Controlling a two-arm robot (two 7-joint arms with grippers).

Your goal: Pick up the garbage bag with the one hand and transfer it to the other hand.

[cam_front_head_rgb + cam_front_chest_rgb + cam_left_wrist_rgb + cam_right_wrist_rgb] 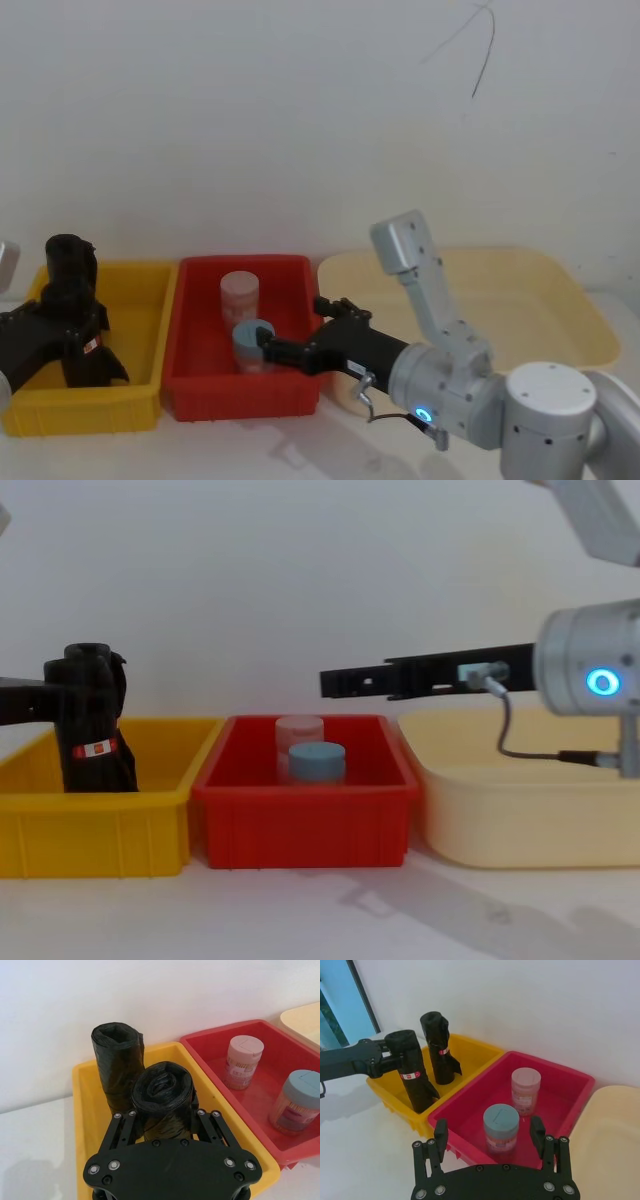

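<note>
The cream tray (540, 300) lies at 3 o'clock of the red bin (240, 395), and the yellow bin (80, 410) at 9 o'clock. The garbage bag (412, 1077) stands in the yellow bin, with the left gripper (165, 1116) clamped near its top. The right gripper (335, 683), fingers apart, hovers above the blue-lidded jar (252, 340).

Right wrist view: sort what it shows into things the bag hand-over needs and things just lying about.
Job: garbage bag, standing in the yellow bin; left gripper, shut on it; right gripper, open over the red bin.

Lying about: second black roll; pink-lidded jar; blue-lidded jar; cream tray.
</note>
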